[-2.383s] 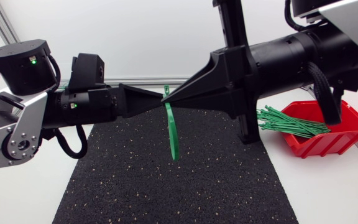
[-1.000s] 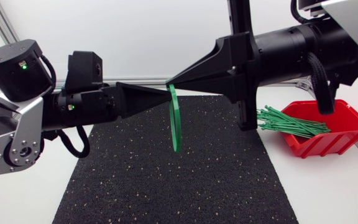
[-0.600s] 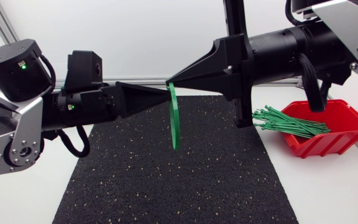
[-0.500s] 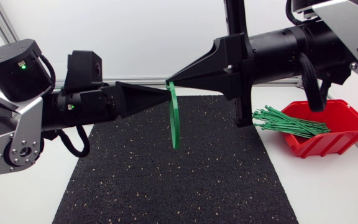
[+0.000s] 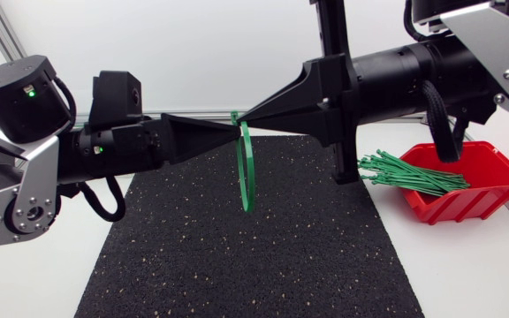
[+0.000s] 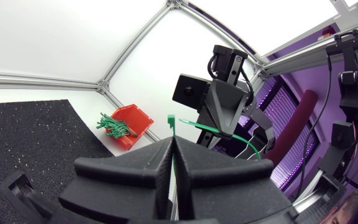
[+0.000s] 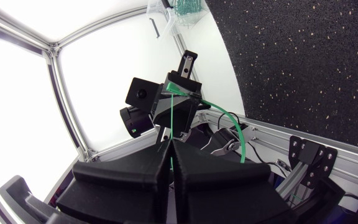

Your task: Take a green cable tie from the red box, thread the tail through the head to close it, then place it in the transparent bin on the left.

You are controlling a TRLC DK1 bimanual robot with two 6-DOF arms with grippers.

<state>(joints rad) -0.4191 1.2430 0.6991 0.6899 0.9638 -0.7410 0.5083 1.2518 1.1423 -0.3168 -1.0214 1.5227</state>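
A green cable tie [image 5: 246, 168] hangs as a narrow loop above the black mat [image 5: 237, 265], held where my two grippers meet tip to tip. My left gripper [image 5: 235, 133] comes in from the left and is shut on the tie. My right gripper [image 5: 245, 117] comes in from the right, also shut on it. In the left wrist view the strap runs out between the left gripper [image 6: 172, 140] fingers, and the tie's head [image 6: 171, 119] stands ahead of them. In the right wrist view the strap [image 7: 174, 118] rises from the right gripper [image 7: 169, 143].
The red box [image 5: 480, 190] sits at the table's right with a bundle of green ties [image 5: 409, 174] sticking out over its rim. The transparent bin [image 7: 185, 7], holding green ties, shows far ahead in the right wrist view. An aluminium frame rail borders the table's far edge.
The tie's loop has opened a little wider, and its head now pokes out above the fingertips. Both grippers stay shut, almost in place.
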